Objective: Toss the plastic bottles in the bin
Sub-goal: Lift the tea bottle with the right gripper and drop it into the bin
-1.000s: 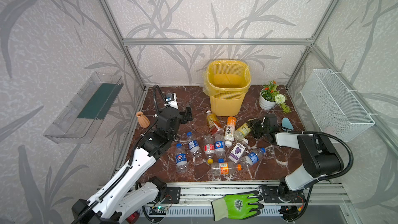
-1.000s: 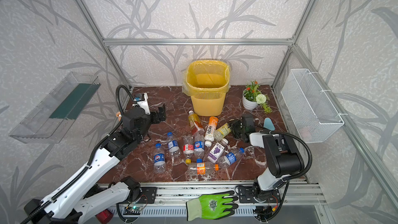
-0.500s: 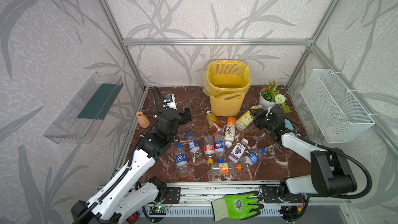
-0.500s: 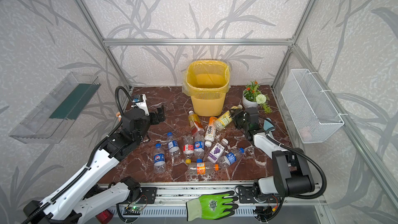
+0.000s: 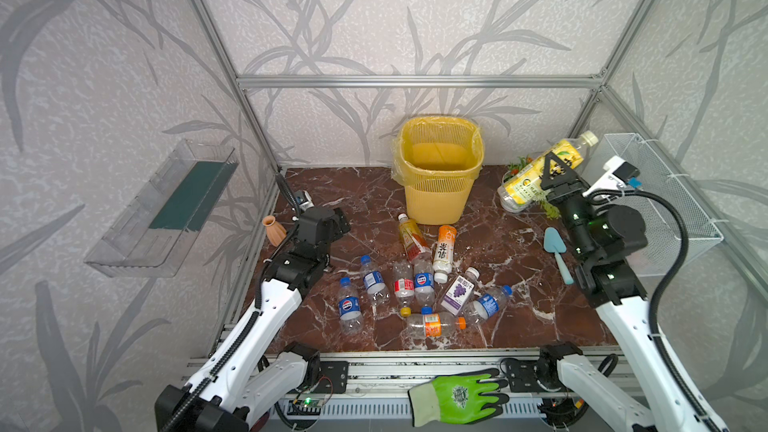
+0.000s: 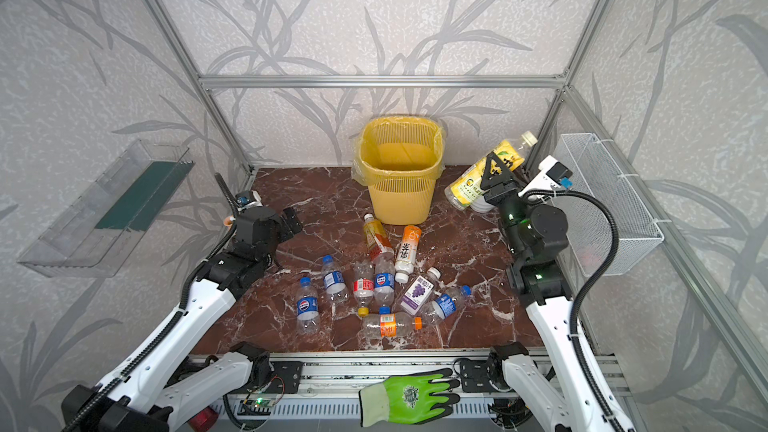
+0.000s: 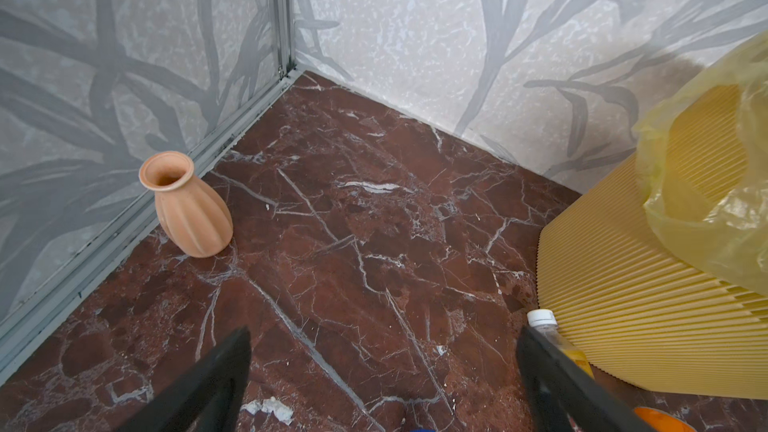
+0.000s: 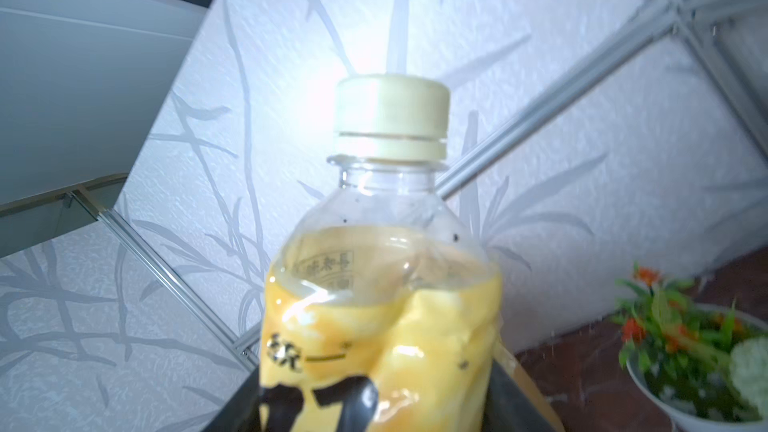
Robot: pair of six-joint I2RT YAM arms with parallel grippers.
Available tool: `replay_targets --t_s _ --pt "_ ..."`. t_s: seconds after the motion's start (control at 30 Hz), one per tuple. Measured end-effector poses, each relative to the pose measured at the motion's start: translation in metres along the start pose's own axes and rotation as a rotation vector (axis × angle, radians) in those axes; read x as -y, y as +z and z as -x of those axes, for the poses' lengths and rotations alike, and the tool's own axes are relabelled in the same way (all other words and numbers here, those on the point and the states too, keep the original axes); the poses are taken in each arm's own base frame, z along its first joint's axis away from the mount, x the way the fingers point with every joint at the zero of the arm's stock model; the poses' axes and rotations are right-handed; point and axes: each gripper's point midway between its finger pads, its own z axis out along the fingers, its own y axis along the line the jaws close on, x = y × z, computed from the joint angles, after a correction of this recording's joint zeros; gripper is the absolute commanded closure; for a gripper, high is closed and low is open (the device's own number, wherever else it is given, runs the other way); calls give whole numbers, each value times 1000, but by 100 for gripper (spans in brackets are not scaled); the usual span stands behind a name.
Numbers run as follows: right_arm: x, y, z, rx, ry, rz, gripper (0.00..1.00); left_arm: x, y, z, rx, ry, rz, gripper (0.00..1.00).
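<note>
The right fingers (image 5: pixel 557 179) are closed across the middle of a yellow bottle (image 5: pixel 524 187) and hold it off the bench (image 5: pixel 365 193). The bottle is tilted. Its pale cap points up toward the back right corner, near the wire basket (image 5: pixel 665 201), and its base hangs lower on the bin's side. It is to the right of the bin (image 5: pixel 440 201) and apart from it, not above the opening. In both top views it covers most of the plant (image 8: pixel 685 347). The right wrist view shows the cap and neck sticking out past the fingers, with a dark finger on each side of the crumpled label.

The left fingers (image 5: pixel 341 222) are spread as wide as they go and hold nothing. They hang well above the bare bench at the left, between the vase (image 5: pixel 273 229) by the left wall and the bin.

The other bottles (image 5: pixel 415 284) lie on their sides in a loose cluster at mid-bench, in front of the bin. Four are clear with blue caps. One is orange (image 5: pixel 444 247) and one has a purple label (image 5: pixel 459 290). A tea bottle (image 5: pixel 411 236) lies nearest the bin, with its white cap just beside the bin's foot.

A trowel (image 5: pixel 557 251) lies on the bench by the right arm. A green glove (image 5: pixel 457 392) rests on the front rail.
</note>
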Motion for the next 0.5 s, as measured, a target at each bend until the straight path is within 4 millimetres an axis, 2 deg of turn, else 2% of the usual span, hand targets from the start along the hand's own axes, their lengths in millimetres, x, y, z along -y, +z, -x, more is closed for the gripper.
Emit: replay_targets --t_s 0.13,0.2,0.27,0.37,0.43,0.5 --pt "-26 -4 39 125 -92 58 39 -1 6 -13 -45 -2 6 1" --pt "-34 4 48 155 -117 79 39 -1 7 -17 -60 -4 7 1" --pt "-40 20 47 158 -128 96 39 -1 7 -20 -73 -7 5 1" --pt "-49 58 23 102 -142 123 38 -1 7 -23 -84 -15 2 1" --pt "-57 91 -4 35 -159 144 35 -1 8 -25 -90 -23 0 1" --pt "-59 134 -47 -68 -183 155 24 -1 8 -28 -99 -27 -2 1"
